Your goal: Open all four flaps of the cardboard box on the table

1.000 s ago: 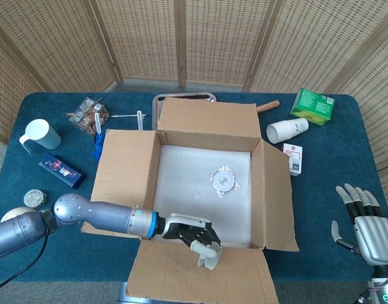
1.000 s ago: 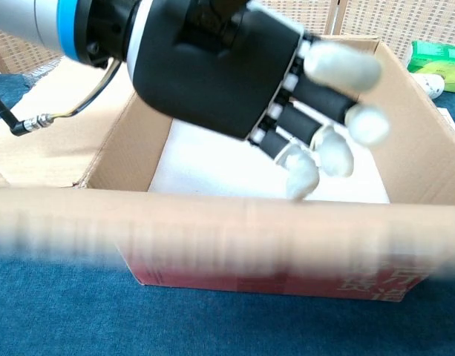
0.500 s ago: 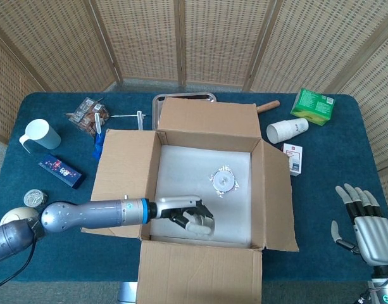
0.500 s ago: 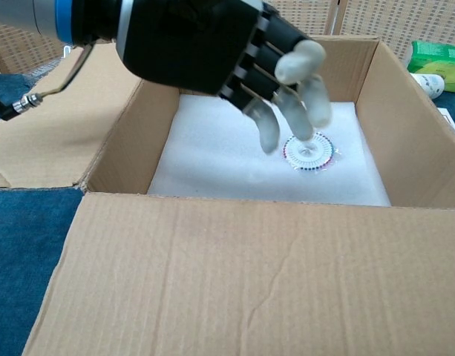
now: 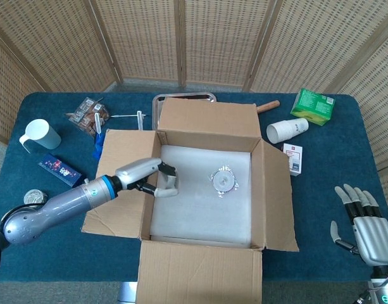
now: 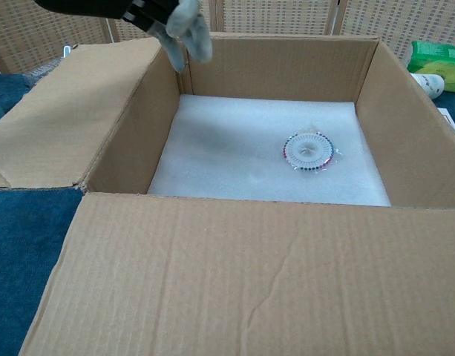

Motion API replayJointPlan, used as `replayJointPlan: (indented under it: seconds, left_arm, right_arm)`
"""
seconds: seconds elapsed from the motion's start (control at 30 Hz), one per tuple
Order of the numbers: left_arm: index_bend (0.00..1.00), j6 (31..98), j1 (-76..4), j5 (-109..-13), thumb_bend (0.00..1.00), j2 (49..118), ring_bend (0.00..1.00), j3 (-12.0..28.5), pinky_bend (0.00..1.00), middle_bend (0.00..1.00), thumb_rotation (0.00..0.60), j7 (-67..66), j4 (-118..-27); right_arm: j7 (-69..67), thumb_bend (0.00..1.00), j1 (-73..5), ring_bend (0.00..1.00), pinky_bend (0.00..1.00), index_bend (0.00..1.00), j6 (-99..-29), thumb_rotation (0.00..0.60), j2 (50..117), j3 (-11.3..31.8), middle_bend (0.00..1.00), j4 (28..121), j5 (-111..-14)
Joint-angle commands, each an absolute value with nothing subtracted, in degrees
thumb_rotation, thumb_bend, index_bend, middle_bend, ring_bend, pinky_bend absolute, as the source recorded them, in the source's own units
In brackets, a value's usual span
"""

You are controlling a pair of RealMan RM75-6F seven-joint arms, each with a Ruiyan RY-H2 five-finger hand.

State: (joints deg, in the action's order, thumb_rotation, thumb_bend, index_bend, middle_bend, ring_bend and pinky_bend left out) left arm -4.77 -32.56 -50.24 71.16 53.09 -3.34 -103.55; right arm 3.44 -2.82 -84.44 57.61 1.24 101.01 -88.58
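The cardboard box [image 5: 206, 190] stands in the middle of the table with its four flaps folded outward; white foam and a small round disc [image 5: 223, 180] lie inside. In the chest view the near flap [image 6: 249, 274] fills the foreground. My left hand [image 5: 154, 180] hovers over the box's left wall, fingers loosely curled, holding nothing; the chest view shows its fingertips [image 6: 188, 30] at the top edge. My right hand [image 5: 364, 228] waits open at the table's right front corner, well away from the box.
A mug [image 5: 40, 134], a dark packet [image 5: 61, 170] and snack bags [image 5: 88, 114] lie left of the box. A metal tray [image 5: 181, 97] sits behind it. Paper cups [image 5: 287, 130], a green box [image 5: 312, 105] and a small carton [image 5: 294, 158] are at the right.
My left hand left the near flap, which now lies folded out, and has drawn back left across the box interior to the left wall. The right hand stayed still.
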Motion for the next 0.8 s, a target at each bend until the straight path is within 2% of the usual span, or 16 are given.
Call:
replayJointPlan:
  seconds: [0.03, 0.17, 0.43, 0.53, 0.67, 0.77, 0.8]
  left_arm:
    - [0.62, -1.62, -27.8, -55.33, 0.0, 70.14, 0.23, 55.88, 0.25, 0.35, 0.213, -6.86, -104.85]
    - [0.59, 0.98, -22.81, -60.15, 0.0, 70.73, 0.16, 58.65, 0.18, 0.26, 0.211, -8.67, -105.76]
    - [0.58, 5.1, -12.37, -72.3, 0.0, 72.57, 0.16, 64.7, 0.17, 0.23, 0.211, -9.7, -106.37]
    - [0.57, 8.06, -9.14, -78.8, 0.0, 73.25, 0.15, 65.34, 0.16, 0.22, 0.214, -8.19, -106.3]
    - [0.57, 14.88, -6.9, -88.7, 0.0, 72.49, 0.15, 62.7, 0.16, 0.22, 0.218, -1.4, -105.14]
    - [0.56, 26.14, -6.28, -100.87, 0.0, 68.83, 0.15, 55.74, 0.16, 0.21, 0.227, 9.91, -101.3]
    - [0.55, 32.52, -6.84, -106.62, 0.0, 66.9, 0.15, 51.71, 0.16, 0.2, 0.233, 16.09, -98.32]
  right_arm:
    - [3.54, 0.55, -2.82, 0.0, 0.0, 0.0, -84.46, 0.271, 57.65, 1.27, 0.0, 101.02, -88.52]
    - [3.57, 0.55, -2.82, 0.0, 0.0, 0.0, -84.52, 0.268, 57.65, 1.4, 0.0, 101.05, -88.34]
    - [4.05, 0.55, -2.74, 0.0, 0.0, 0.0, -84.72, 0.269, 57.71, 1.41, 0.0, 101.18, -88.38]
    - [4.29, 0.55, -2.68, 0.0, 0.0, 0.0, -84.86, 0.269, 57.75, 1.41, 0.0, 101.27, -88.45]
    - [4.69, 0.55, -2.6, 0.0, 0.0, 0.0, -85.07, 0.266, 57.81, 1.44, 0.0, 101.44, -88.5]
    - [4.9, 0.55, -2.45, 0.0, 0.0, 0.0, -85.49, 0.266, 57.78, 1.54, 0.0, 101.62, -88.55]
    - [4.94, 0.55, -2.4, 0.0, 0.0, 0.0, -85.62, 0.266, 57.77, 1.59, 0.0, 101.68, -88.52]
